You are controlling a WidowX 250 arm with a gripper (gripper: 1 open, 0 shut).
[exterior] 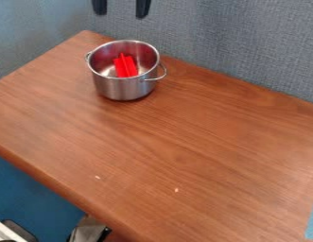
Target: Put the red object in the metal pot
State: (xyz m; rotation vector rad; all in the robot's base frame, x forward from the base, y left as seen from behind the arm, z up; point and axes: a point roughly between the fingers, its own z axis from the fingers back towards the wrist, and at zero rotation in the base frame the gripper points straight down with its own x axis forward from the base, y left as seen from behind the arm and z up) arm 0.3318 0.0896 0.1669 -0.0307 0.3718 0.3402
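Note:
The red object (pixel 126 65) lies inside the metal pot (pixel 122 83), which stands near the far left corner of the wooden table (pixel 184 142). My gripper (pixel 122 9) hangs above and behind the pot at the top edge of the view, with only its two dark fingertips (pixel 102 8) showing. Its fingers stand apart with nothing between them, so it is open and well above the pot.
A grey-blue wall runs behind the table. The table's front edge drops off to a blue floor at the lower left, where a dark piece of equipment (pixel 85 233) sits at the bottom edge.

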